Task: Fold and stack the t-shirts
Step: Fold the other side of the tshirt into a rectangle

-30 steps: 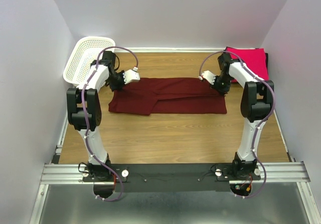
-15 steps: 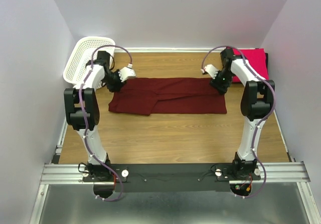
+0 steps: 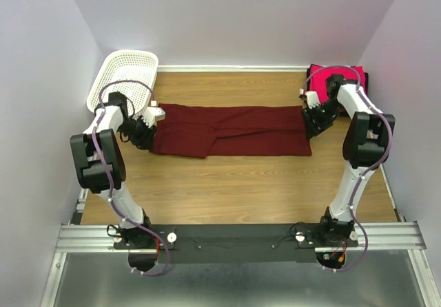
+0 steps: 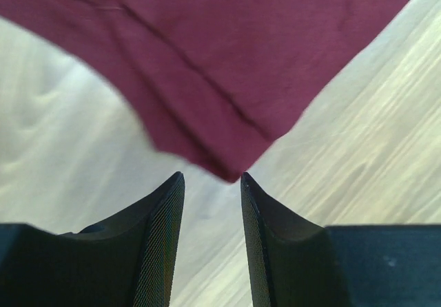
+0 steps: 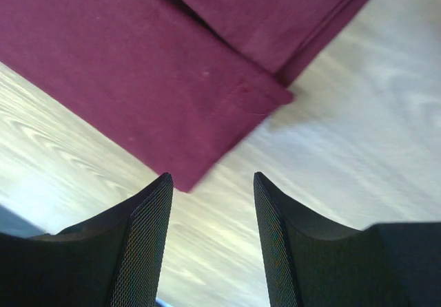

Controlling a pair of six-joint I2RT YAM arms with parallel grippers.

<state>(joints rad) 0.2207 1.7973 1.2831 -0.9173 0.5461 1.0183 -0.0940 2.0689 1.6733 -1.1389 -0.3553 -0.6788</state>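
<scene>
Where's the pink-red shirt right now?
Top view: the pink-red shirt lies in the far right corner of the table, just behind the right gripper, past the right end of the maroon shirt.

The left arm (image 3: 122,198) and the right arm (image 3: 344,190) were built of white links and black joints, each trailed by a looped grey-purple cable (image 3: 126,82). Black fingers (image 4: 162,238) with fine-meshed inner faces were carried by the left tool (image 4: 210,177) and the right tool (image 5: 212,177). Both bases were bolted to a silver rail (image 3: 83,235).
</scene>
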